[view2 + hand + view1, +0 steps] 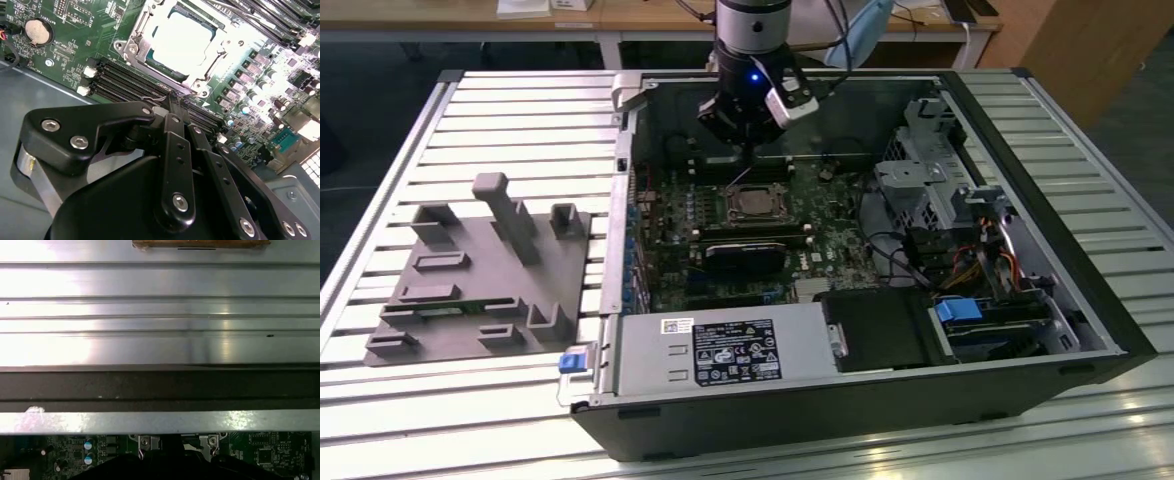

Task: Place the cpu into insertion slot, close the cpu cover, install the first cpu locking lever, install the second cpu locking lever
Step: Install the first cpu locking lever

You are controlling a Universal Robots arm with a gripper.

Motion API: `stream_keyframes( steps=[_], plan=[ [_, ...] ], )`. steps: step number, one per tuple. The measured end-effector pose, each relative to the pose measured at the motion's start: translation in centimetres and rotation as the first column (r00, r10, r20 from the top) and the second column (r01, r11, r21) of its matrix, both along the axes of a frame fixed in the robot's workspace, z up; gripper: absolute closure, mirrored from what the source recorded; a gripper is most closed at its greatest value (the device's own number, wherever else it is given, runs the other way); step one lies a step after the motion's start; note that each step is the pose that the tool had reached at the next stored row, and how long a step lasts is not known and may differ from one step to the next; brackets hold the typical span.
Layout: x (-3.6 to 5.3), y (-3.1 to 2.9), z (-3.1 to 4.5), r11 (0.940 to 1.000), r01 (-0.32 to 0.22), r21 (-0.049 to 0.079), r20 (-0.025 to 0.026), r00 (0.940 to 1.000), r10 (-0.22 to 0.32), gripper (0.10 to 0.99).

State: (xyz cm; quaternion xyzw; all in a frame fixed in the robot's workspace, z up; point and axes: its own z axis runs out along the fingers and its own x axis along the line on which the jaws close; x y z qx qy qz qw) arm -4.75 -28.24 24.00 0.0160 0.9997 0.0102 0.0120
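Observation:
The cpu (754, 205) lies flat in the insertion slot (730, 192) on the green board inside the open case. In the second wrist view its silver top (182, 37) shines brightly through the square window of the cpu cover (141, 31), which lies down over it. A thin wire locking lever (212, 60) runs along one side of the socket. My gripper (744, 172) hangs just beyond the socket's far edge, its dark fingers pressed together. In the second wrist view the gripper's tip (171, 98) sits at the socket's edge, over the memory slots, holding nothing I can see.
Long black memory slots (125, 80) flank the socket, and a coin battery (39, 31) sits further off. A black heatsink block (744, 255), power supply (720, 350) and cables (961, 260) crowd the case. A grey fixture block (480, 265) rests on the slatted table at the exterior view's left.

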Motion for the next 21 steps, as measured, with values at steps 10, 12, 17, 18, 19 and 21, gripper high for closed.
stream_keyframes(
  steps=[10, 12, 17, 18, 19, 21],
  plan=[
    [0.17, 0.01, -0.08, 1.0, 0.0, 0.0, 0.0, 1.0, 0.0, 0.98],
    [0.22, 0.01, -0.09, 1.0, 0.0, 0.0, 0.0, 1.0, 0.0, 0.98],
    [0.28, 0.01, -0.14, 1.0, 0.0, 0.0, -0.0001, 1.0, 0.0, 0.98],
    [0.29, 0.01, -0.16, 1.0, 0.0, 0.0, 0.0, 1.0, 0.0, 0.98],
    [0.31, 0.02, -0.18, 1.0, 0.0, 0.0, 0.0, 1.0, 0.0, 0.98],
    [0.39, 0.02, -0.23, 1.0, 0.0, 0.0, 0.0001, 1.0, 0.0, 0.98]
  ],
)
